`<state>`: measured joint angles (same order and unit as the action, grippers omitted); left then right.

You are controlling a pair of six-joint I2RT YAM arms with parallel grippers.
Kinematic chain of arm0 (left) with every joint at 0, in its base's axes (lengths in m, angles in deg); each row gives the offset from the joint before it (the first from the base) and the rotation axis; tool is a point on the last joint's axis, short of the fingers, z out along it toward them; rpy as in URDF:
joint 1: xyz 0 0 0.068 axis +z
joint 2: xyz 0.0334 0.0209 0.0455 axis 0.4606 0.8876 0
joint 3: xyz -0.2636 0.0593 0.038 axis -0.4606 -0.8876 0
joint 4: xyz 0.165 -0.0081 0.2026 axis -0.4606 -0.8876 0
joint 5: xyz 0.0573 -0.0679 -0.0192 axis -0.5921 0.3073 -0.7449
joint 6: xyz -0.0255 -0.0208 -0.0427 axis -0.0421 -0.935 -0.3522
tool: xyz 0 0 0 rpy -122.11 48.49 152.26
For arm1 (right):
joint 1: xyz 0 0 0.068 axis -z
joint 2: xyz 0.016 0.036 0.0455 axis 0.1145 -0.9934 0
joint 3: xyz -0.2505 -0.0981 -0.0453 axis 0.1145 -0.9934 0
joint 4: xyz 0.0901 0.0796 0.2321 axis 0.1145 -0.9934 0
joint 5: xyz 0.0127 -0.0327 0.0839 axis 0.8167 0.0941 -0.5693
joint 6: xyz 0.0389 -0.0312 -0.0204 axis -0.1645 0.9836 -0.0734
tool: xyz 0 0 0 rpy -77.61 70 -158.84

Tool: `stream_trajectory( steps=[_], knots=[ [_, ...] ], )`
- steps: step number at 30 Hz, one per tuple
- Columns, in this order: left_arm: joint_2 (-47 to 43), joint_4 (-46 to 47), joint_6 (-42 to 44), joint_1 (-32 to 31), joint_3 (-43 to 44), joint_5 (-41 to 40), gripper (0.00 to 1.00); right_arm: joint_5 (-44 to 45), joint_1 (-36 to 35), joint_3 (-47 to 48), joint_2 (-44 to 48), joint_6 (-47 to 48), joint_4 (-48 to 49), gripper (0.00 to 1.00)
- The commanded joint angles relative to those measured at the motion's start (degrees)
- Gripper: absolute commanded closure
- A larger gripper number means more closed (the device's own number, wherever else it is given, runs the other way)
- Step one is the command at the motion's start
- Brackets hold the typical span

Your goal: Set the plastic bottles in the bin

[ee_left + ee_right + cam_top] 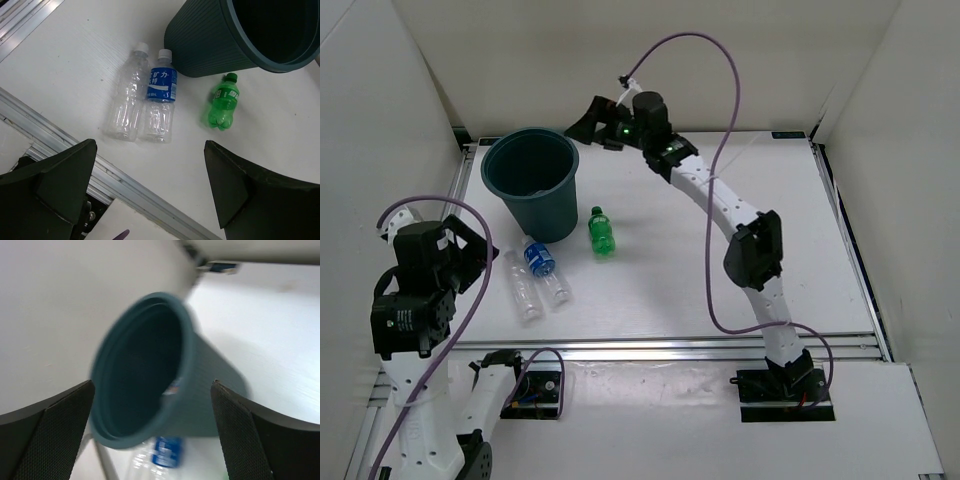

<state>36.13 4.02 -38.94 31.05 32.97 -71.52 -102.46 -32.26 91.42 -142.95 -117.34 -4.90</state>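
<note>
Bin: the dark green bin (532, 180) stands upright at the far left of the white surface (720, 290), mouth open upward.
Inside the bin: a pale object (172, 387) with a touch of colour lies low inside; it is too blurred to name.
Green bottle: the green bottle (223, 101) lies on its side near the bin's base, on its right, cap pointing far toward the bin but not touching it.
Blue-label bottle: the blue-label bottle (161, 95) lies on its side to the near side of the bin, white cap just beside the bin's wall.
Plain clear bottle: the plain clear bottle (127, 95) lies right against the left side of the blue-label one, parallel to it, cap also pointing far.
Left tool: the left tool (150, 145) hangs over the near left edge of the surface, looking down on the three bottles; its fingers are spread wide with nothing between them.
Right tool: the right tool (590, 120) is raised at the far side, just right of the bin's rim and facing its mouth; its fingers are wide apart and hold nothing.
</note>
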Motion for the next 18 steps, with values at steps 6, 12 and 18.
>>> stream_trajectory(
  steps=[6, 12, 18],
  knots=[
    [-4.9, 6.8, -1.1, -0.2, -5.3, -1.8, 0.01, 3.4, 5.8, -12.6, 11.0, 12.0, -19.0, 0.0],
    [-6.3, 8.6, -3.9, -0.2, -8.5, -0.7, 0.01, 2.7, 4.6, -28.2, 12.3, 10.4, -19.5, 0.0],
    [-6.3, 9.1, -3.9, -0.2, -10.5, 0.6, 0.01, -7.4, 3.5, -26.1, 4.1, 10.9, -21.1, 0.0]
  ],
)
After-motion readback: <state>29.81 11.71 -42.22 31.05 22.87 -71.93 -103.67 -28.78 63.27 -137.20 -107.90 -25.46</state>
